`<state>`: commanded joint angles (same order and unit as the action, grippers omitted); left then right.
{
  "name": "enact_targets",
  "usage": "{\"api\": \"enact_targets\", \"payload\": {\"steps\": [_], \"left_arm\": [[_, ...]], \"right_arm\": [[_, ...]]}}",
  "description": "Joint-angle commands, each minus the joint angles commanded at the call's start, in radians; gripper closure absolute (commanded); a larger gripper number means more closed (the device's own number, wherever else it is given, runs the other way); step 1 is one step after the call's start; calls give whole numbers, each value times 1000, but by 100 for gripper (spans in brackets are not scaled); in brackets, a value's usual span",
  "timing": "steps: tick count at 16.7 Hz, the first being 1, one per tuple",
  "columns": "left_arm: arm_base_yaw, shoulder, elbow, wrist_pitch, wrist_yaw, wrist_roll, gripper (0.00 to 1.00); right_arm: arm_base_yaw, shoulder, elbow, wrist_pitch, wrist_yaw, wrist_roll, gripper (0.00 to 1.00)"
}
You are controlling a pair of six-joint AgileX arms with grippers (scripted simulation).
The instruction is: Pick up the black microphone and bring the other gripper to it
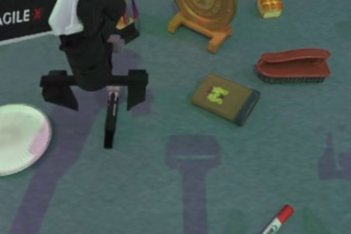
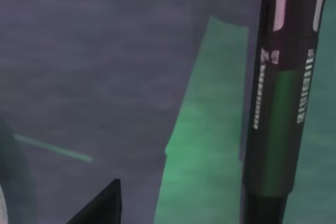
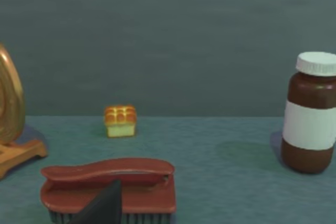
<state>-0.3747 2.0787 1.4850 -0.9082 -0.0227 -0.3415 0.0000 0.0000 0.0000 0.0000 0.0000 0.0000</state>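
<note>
With its fingers spread wide, the left gripper (image 1: 93, 92) straddles the black microphone (image 1: 111, 120) lying just beside the white plate (image 1: 22, 135); closing off-centre could roll the slim handle away.

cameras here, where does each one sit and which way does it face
Top view: above the table, looking down; left gripper over the black microphone.
Left wrist view: on the left arm, close to the microphone's handle; one fingertip shows.
Right wrist view: on the right arm, facing the brush, bread, jar; one fingertip shows.
Shared: brush and bread appear from above too.
</note>
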Motion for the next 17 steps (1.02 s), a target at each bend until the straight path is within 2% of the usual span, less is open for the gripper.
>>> {"api": "enact_targets", "payload": {"steps": [6, 11, 17], "left_arm": [[3, 133, -93, 234, 2, 4, 0], [3, 145, -100, 248, 2, 5, 0], [3, 145, -100, 248, 2, 5, 45]], "right_arm": [[0, 0, 0, 0, 0, 0, 0], [0, 0, 0, 0, 0, 0, 0], [0, 0, 0, 0, 0, 0, 0]]}}
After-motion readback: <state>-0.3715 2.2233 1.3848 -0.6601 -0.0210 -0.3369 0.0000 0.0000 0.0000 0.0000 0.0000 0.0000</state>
